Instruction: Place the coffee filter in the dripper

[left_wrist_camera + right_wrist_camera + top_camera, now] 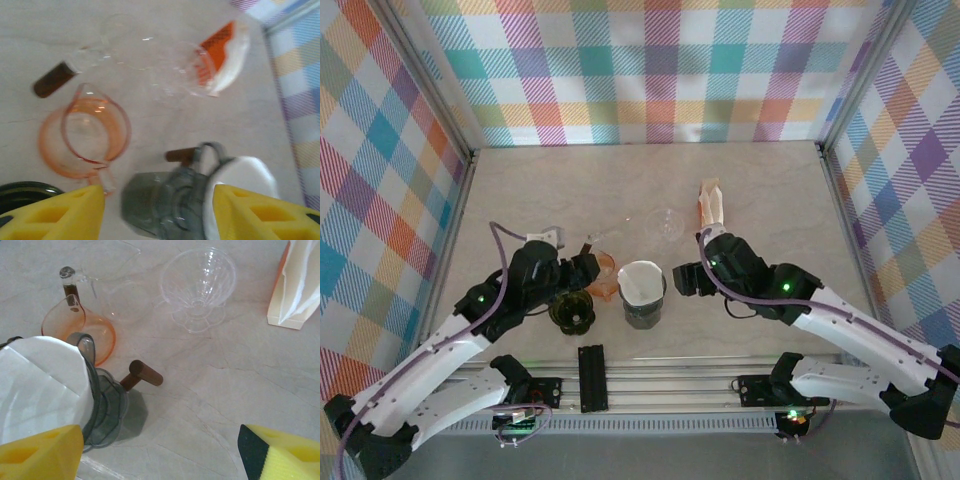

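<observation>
Coffee filter (641, 282) is sitting white and open in the mouth of the grey dripper (642, 314) at the near middle of the table (770, 190) — already placed, by my judgement, its paper standing a little above the rim. The left gripper (157, 197) is hovering just left of the dripper, jaws spread and holding nothing; the right gripper (160, 440) is hanging just right of it, likewise wide and empty. The step is now calling for the left arm to reach down beside the orange pitcher, fingers keeping off the paper's edge — a brush there could be tipping the filter askew. Farther back, the orange pitcher (95, 125), the clear dripper (667, 222) and the filter pack (712, 204) are standing apart, needing no touch.
</observation>
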Tool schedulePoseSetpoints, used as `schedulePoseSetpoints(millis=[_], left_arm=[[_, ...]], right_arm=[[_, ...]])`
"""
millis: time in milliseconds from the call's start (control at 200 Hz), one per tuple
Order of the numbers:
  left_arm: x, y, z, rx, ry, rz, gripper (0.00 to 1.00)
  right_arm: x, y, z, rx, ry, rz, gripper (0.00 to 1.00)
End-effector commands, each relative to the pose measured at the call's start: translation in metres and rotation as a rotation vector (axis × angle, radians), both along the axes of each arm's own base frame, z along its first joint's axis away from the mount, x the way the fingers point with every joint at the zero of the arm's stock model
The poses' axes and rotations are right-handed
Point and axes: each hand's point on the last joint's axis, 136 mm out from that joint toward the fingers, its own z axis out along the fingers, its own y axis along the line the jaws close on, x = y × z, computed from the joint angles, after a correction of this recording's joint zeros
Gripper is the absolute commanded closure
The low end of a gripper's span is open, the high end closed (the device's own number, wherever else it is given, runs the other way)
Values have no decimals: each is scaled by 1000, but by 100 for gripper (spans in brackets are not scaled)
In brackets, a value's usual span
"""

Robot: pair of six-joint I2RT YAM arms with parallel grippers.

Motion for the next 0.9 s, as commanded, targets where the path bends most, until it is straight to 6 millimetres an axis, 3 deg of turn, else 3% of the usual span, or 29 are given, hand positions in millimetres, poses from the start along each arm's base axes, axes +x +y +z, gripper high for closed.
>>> schedulePoseSetpoints(millis=[0, 50, 165, 355, 660, 895], left_arm=[[8, 4, -24, 60, 87, -44, 42], [16, 3, -32, 74, 105, -52, 43], [34, 12, -55, 144, 164, -16, 57], [59, 14, -78, 205, 209, 23, 58], [69, 21, -109, 317, 283, 35, 63], [73, 29, -117, 383, 306, 58, 72]], right_arm=[[-2, -10, -7, 8, 4, -47, 18], [-3, -13, -11, 6, 9, -51, 18], [-8, -17, -16, 15, 18, -56, 18], [-13, -25, -22, 16, 24, -63, 18], [-21, -36, -33, 19, 35, -76, 18], [-22, -35, -44, 21, 51, -77, 17]])
